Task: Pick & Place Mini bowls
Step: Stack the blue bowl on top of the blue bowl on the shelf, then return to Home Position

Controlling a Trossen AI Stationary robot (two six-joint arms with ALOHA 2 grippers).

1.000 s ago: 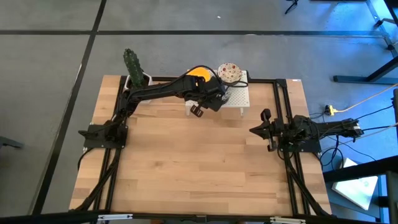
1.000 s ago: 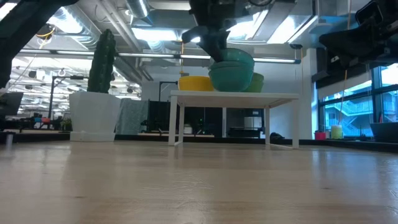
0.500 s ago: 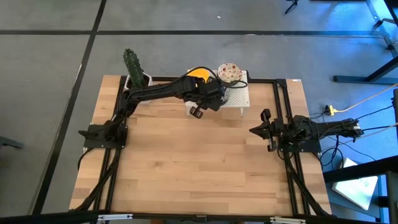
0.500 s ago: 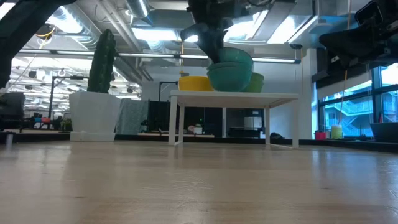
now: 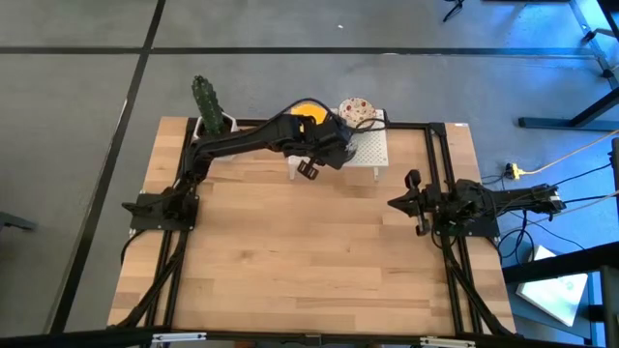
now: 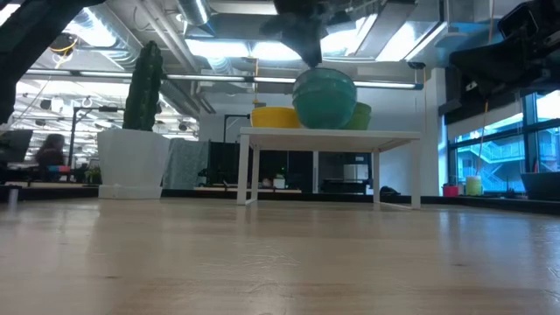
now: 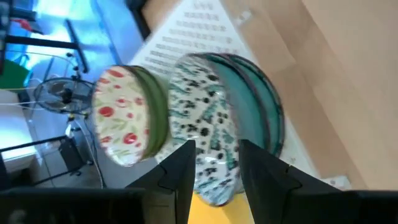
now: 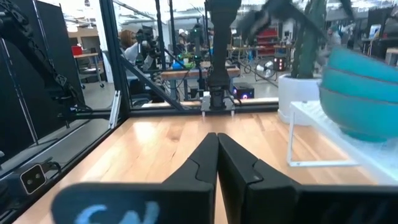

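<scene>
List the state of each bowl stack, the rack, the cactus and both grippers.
Teal-patterned bowls: stacked on the rack, no longer gripped.
Floral bowl: upright on the rack.
Yellow bowls: on the rack.
Rack: standing, loaded.
Cactus: upright in its pot.
Left gripper: open, above the teal stack.
Right gripper: shut, idle.

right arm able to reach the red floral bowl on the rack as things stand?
Probably not cleanly. The left end effector hangs over the white rack, right beside the red floral bowl; the right end effector sits shut at the table's right side.
</scene>
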